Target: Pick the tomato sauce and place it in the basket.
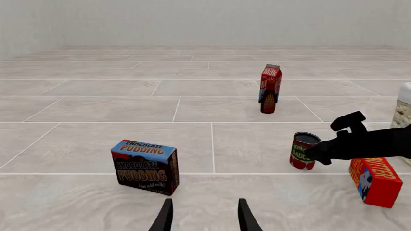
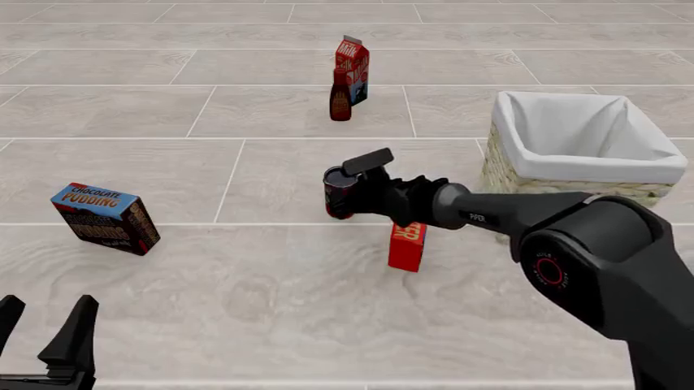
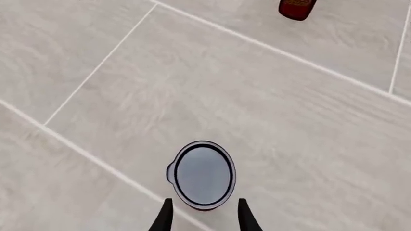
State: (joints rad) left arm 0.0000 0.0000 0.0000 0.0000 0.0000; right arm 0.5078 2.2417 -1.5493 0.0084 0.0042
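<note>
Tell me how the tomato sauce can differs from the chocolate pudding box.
The tomato sauce can is a round tin with a grey metal top; the chocolate pudding box is a blue-topped rectangular carton. The can sits at the right gripper, the box apart, near neither gripper. Both rest on the tiled surface.

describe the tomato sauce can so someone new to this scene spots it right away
Start at the big wicker basket on the right and follow the right gripper away from it. At its fingertips stands the tomato sauce, a small round tin with a grey metal top; the butter box beside it is flat-sided.
</note>
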